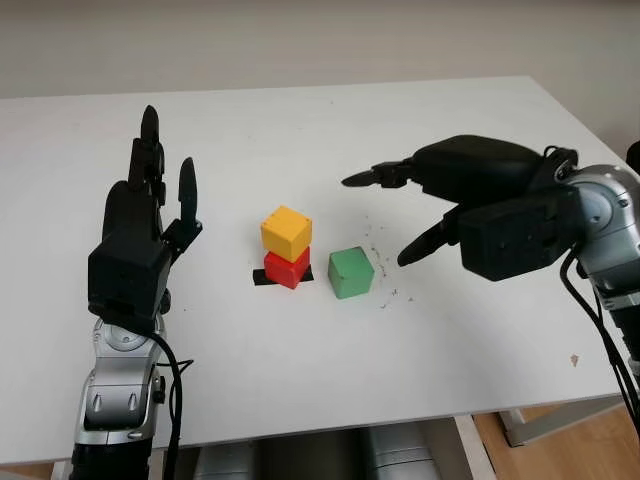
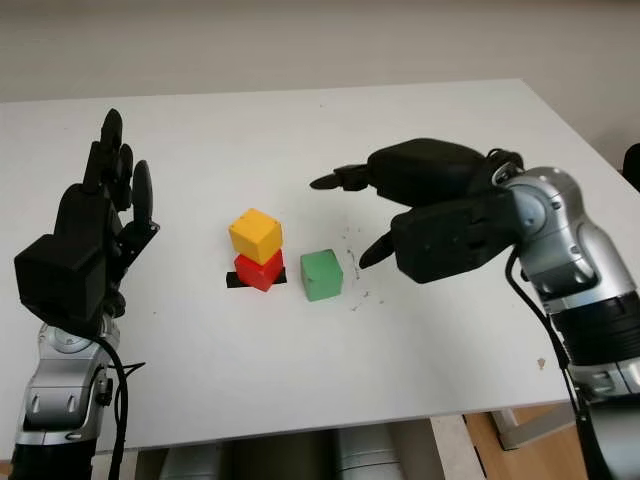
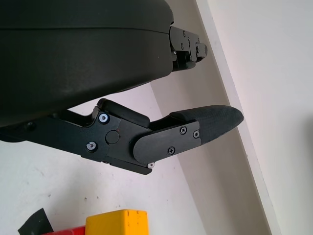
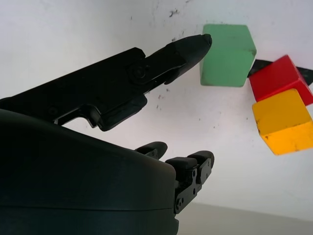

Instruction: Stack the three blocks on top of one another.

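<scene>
Both hands, left hand (image 1: 140, 225) and right hand (image 1: 470, 205), hover released; yellow block (image 1: 286, 232) tops red block (image 1: 287, 267), green block (image 1: 351, 272) waits mid-worktop.

black marker (image 1: 262, 280) mostly hidden under red block (image 1: 286, 268)

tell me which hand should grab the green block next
Right, most likely. The open right hand hovers just beside the green block, on the table next to the yellow block stacked on the red block. The open left hand is to the left of that stack.
</scene>
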You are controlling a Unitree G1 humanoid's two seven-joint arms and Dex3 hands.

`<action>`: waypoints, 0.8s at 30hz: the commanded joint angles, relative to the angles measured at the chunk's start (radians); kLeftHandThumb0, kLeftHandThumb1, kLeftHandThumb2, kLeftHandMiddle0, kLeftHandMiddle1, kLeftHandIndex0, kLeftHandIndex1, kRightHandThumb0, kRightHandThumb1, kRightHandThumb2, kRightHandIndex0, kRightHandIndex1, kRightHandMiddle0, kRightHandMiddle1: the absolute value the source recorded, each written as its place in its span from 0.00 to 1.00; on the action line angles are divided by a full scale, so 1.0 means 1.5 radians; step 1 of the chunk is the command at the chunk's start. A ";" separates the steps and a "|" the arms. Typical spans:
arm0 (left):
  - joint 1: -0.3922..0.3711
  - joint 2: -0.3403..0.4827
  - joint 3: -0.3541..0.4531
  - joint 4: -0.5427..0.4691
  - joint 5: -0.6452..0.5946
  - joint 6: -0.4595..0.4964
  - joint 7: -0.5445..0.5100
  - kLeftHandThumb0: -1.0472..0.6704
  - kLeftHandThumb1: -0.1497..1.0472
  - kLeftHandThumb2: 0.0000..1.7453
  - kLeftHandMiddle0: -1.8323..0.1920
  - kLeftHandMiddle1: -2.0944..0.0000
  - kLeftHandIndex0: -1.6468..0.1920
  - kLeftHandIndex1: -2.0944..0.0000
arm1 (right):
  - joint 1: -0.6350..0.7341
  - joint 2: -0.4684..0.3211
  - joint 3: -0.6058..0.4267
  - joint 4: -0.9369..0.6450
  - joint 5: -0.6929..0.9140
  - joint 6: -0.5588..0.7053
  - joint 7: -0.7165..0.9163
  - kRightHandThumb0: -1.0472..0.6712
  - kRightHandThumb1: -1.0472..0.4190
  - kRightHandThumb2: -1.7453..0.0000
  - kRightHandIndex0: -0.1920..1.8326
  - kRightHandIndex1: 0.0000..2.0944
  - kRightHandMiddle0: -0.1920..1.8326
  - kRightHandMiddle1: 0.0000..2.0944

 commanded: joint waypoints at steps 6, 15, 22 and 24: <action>0.009 0.003 0.003 -0.013 0.001 0.004 0.000 0.20 1.00 0.39 0.89 0.97 0.89 0.97 | -0.008 0.018 0.017 0.011 -0.019 0.002 -0.006 0.22 0.15 0.97 0.30 0.12 0.27 0.11; 0.009 0.004 0.004 -0.010 0.000 0.001 -0.001 0.20 1.00 0.39 0.89 0.97 0.89 0.98 | -0.008 0.027 0.033 0.040 -0.052 -0.027 -0.036 0.19 0.15 0.97 0.13 0.51 0.23 0.27; 0.009 0.005 0.003 -0.011 0.004 0.002 -0.001 0.20 1.00 0.39 0.89 0.97 0.89 0.98 | -0.007 0.037 0.040 0.051 -0.053 -0.044 -0.039 0.19 0.14 0.97 0.12 0.56 0.16 0.40; 0.008 0.005 0.003 -0.011 0.003 0.001 -0.001 0.20 1.00 0.40 0.90 0.98 0.89 0.98 | -0.004 0.042 0.044 0.050 -0.058 -0.039 -0.036 0.19 0.13 0.97 0.07 0.63 0.13 0.44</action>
